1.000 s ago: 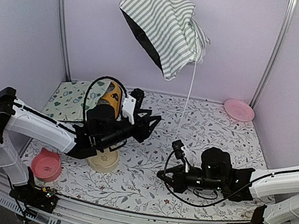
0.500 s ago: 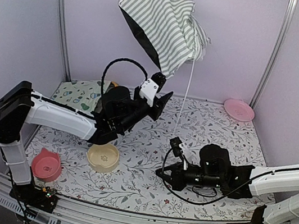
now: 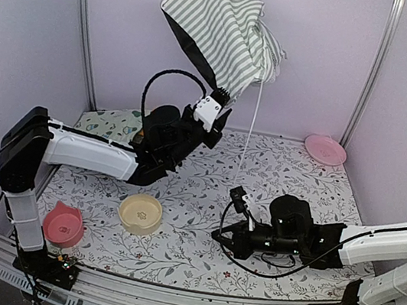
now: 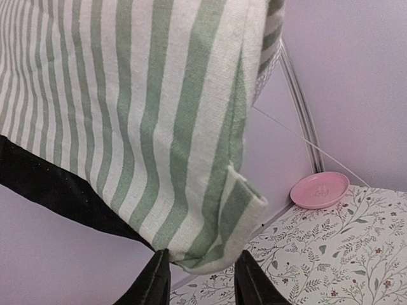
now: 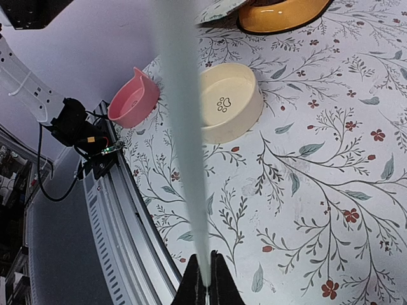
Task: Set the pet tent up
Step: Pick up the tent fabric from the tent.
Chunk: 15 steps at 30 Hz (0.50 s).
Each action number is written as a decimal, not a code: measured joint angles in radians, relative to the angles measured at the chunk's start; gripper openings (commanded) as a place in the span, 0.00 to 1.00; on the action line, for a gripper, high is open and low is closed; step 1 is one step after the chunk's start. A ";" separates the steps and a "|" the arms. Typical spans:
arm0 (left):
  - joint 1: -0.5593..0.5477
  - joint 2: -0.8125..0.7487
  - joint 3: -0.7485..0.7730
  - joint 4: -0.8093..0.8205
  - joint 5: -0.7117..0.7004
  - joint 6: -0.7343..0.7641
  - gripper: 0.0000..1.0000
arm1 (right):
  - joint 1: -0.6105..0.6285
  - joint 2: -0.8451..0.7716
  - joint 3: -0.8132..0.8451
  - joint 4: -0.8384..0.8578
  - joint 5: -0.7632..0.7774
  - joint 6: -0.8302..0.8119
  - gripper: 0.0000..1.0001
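Two hands engaged | step: raising tent (image 3: 215, 30) | right hand (image 5: 205, 283) pinches pole (image 5: 181, 114) | left hand (image 4: 202, 260) half-wide around tent's corner | next: close on it

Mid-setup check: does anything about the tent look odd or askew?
Yes. The pet tent hangs bunched in mid-air above the table, black underside showing, perched on one thin white pole pinched in the right fingers; the left fingers flank its lowest corner.

I'm running the count now.
I'm seeing one pet tent (image 3: 218, 35), three bowls (pink bowl (image 3: 64, 225), cream bowl (image 3: 140, 213), orange bowl (image 5: 286, 16)), one pink dish (image 3: 325, 149), one mat (image 3: 107, 122).
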 measured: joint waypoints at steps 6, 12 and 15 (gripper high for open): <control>0.002 0.018 0.017 -0.008 0.007 0.029 0.28 | 0.000 0.000 0.013 -0.003 0.000 -0.006 0.00; 0.005 0.034 0.038 -0.012 0.008 0.045 0.32 | 0.000 0.003 0.021 -0.014 0.000 -0.009 0.00; 0.006 0.035 0.040 -0.010 0.008 0.046 0.32 | 0.000 0.005 0.024 -0.018 0.000 -0.010 0.00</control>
